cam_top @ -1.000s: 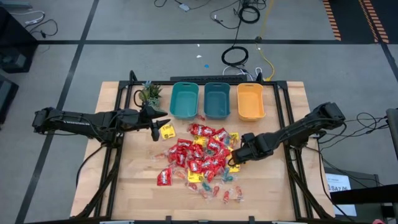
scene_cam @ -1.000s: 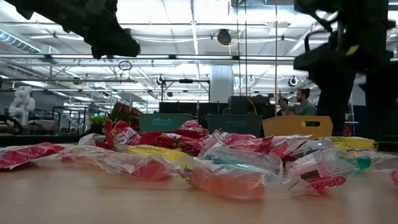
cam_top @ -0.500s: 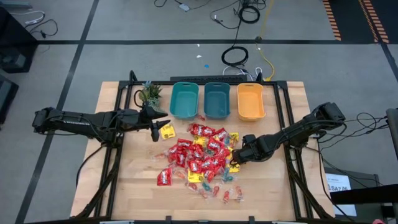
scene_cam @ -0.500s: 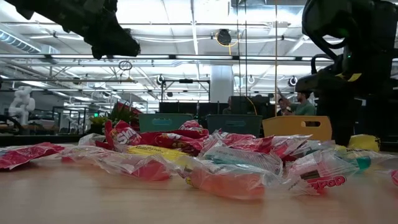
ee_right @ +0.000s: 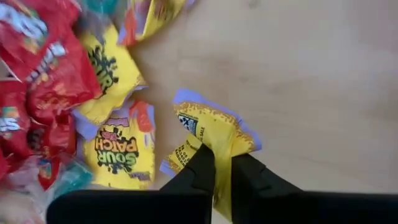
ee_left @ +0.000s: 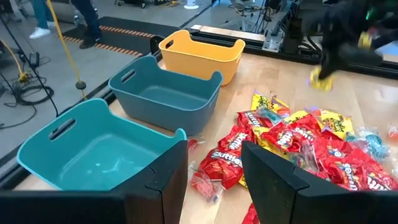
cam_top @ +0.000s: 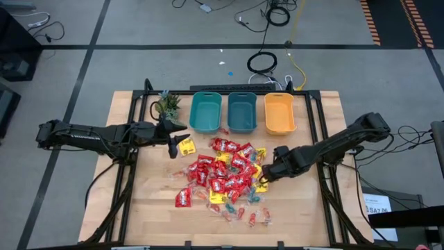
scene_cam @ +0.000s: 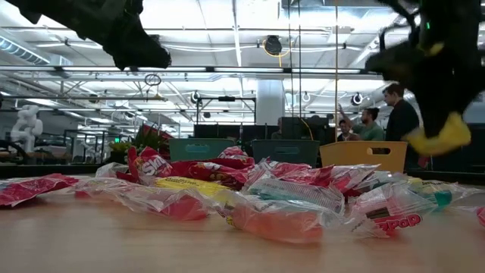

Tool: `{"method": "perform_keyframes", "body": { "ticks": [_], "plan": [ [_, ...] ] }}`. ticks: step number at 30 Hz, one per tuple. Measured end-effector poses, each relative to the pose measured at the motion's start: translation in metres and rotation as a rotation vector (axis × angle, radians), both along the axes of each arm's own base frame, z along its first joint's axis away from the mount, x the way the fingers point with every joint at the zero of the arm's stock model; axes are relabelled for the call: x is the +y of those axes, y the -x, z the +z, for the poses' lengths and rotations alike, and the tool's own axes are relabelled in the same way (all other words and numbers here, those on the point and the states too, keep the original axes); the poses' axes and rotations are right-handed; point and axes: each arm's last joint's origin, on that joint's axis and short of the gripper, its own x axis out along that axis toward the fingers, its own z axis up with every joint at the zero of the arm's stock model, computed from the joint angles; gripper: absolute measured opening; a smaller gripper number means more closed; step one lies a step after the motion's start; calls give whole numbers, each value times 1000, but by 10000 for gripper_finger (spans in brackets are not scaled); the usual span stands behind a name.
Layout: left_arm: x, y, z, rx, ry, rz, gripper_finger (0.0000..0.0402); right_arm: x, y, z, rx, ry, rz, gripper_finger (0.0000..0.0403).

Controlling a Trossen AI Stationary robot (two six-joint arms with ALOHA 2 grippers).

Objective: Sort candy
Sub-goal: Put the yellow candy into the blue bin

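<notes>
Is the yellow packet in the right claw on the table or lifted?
Lifted: the right claw pinches the yellow packet, hanging clear above the table.

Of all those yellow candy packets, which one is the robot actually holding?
The crumpled yellow packet pinched in the right gripper, lifted clear of the table at the pile's right edge. The other yellow packets lie in or near the pile, untouched.

Bright overhead lighting, soft shadows; low view foreground blurred.

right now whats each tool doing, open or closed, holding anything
Left tool: open, holding nothing, near the teal bin.
Right tool: shut on a yellow packet, lifted off the table.
</notes>
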Motion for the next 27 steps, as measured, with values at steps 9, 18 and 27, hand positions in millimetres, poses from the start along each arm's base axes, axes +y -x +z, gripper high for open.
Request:
{"method": "perform_keyframes", "body": {
  "ticks": [9, 18, 27],
  "plan": [
    [0, 0, 0, -7, 13, 4, 160, -45, -20, 103, -69, 284, 35, 3],
    [0, 0, 0, 0, -1, -1, 160, -143, -49, 124, -212, 405, 101, 1],
    [0, 0, 0, 1, -10, -4, 160, -225, -79, 95, -262, 464, 124, 4]
  ]
}}
